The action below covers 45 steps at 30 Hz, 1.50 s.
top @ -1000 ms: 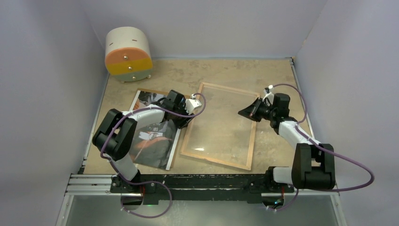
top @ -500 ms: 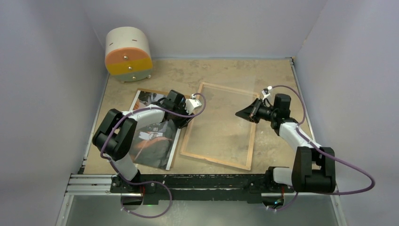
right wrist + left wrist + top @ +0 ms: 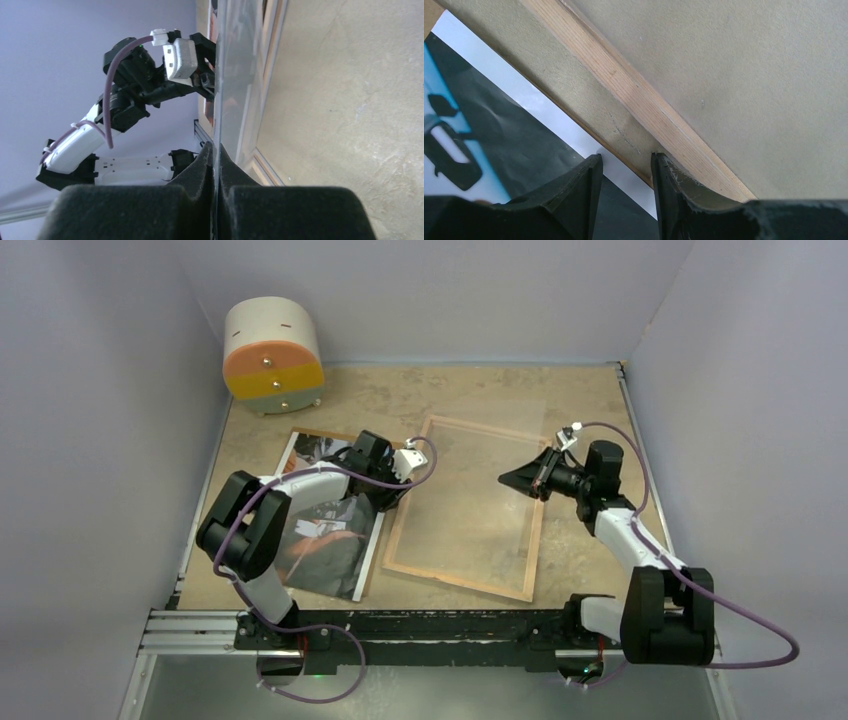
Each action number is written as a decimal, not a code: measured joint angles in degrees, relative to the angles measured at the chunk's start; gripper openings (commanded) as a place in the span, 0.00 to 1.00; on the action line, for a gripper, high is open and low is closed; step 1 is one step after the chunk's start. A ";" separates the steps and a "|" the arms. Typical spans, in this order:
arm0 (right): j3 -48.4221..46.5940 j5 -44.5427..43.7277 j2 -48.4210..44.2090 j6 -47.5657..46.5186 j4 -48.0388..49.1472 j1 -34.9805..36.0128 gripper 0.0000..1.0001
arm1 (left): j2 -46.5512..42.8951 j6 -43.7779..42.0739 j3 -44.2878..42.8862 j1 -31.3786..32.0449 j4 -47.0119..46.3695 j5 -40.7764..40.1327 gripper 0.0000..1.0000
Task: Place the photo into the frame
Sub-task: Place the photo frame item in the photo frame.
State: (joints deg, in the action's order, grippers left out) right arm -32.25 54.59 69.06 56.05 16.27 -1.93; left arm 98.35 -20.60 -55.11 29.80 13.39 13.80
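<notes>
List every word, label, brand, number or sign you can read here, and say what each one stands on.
There is no readable text in any view.
On the glossy dark photo with orange-red patches: only picture shapes, no letters that I can make out.
On the round cream drawer cabinet with orange, yellow and green fronts: no label.
On the light wooden frame and the clear pane: no marks.

The right gripper has tilted the pane steeper off the frame. It now sits further in over the frame.
</notes>
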 measured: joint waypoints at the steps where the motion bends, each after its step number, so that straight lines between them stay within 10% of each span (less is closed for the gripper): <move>1: 0.00 0.26 -0.20 0.90 0.74 0.00 0.00 | 0.00 0.02 0.00 -0.20 -0.02 0.20 0.43; 27: -1.84 3.74 -3.87 14.71 17.25 0.07 0.00 | -0.15 6.16 -0.83 -9.88 0.42 0.42 0.41; 45: 5.03 0.31 8.68 -3.45 6.64 0.07 0.00 | -0.15 6.51 -1.05 -9.79 0.66 -0.74 0.42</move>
State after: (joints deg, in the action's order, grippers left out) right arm -27.22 54.89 77.73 52.60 22.92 -1.87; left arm 98.19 -14.09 -56.16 20.01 14.04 13.06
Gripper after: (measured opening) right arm 0.005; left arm 0.421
